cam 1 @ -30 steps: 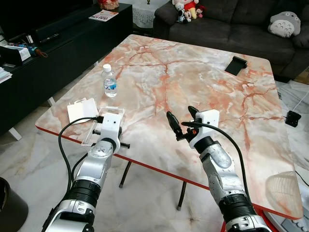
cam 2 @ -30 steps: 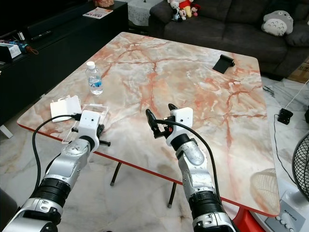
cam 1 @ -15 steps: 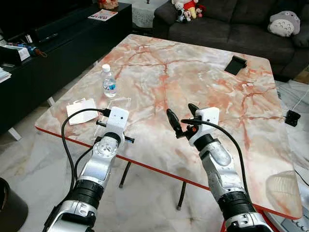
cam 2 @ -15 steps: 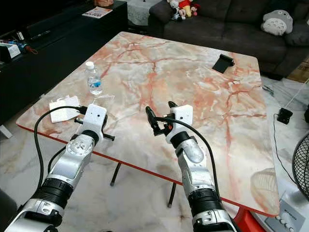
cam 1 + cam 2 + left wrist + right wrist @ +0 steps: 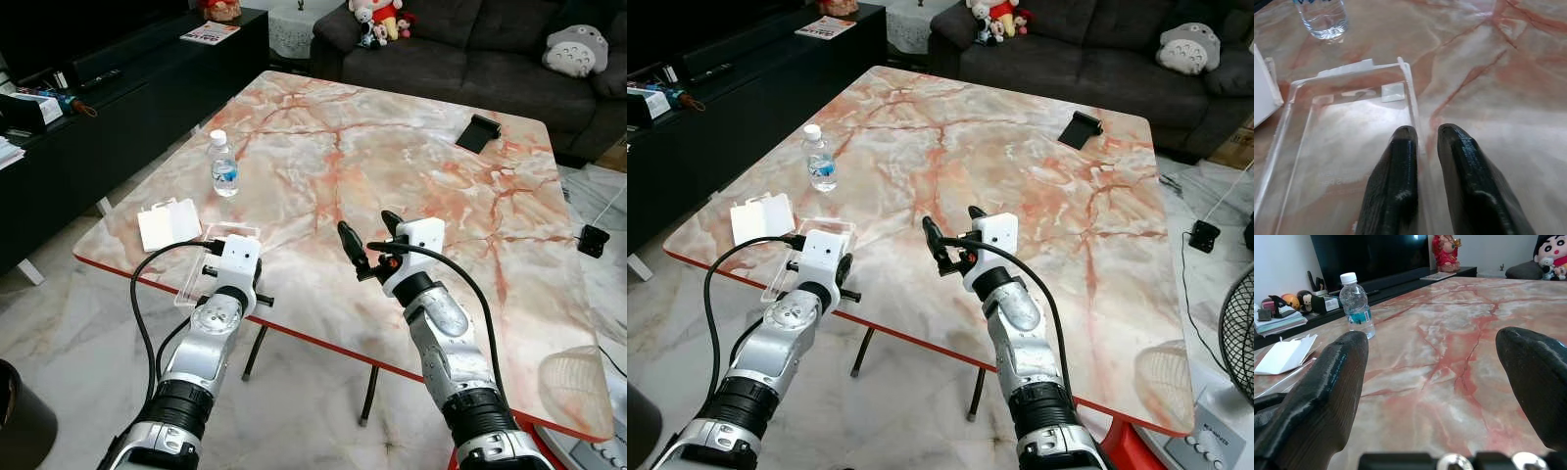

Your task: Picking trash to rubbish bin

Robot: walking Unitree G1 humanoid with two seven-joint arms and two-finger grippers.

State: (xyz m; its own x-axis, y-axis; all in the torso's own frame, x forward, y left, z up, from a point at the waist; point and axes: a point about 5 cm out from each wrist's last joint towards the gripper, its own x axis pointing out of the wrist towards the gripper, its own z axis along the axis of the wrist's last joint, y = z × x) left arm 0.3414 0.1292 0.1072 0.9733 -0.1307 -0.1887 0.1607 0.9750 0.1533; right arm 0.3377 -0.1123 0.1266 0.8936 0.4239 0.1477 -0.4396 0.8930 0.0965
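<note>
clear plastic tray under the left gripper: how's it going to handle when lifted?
The clear plastic tray looks thin-walled and empty, so probably light and apt to flex. The left gripper has its fingers astride one thin side wall, nearly closed; that glossy wall may slip. It lies at the marble table's edge, so a nudge could slide it off.
</note>
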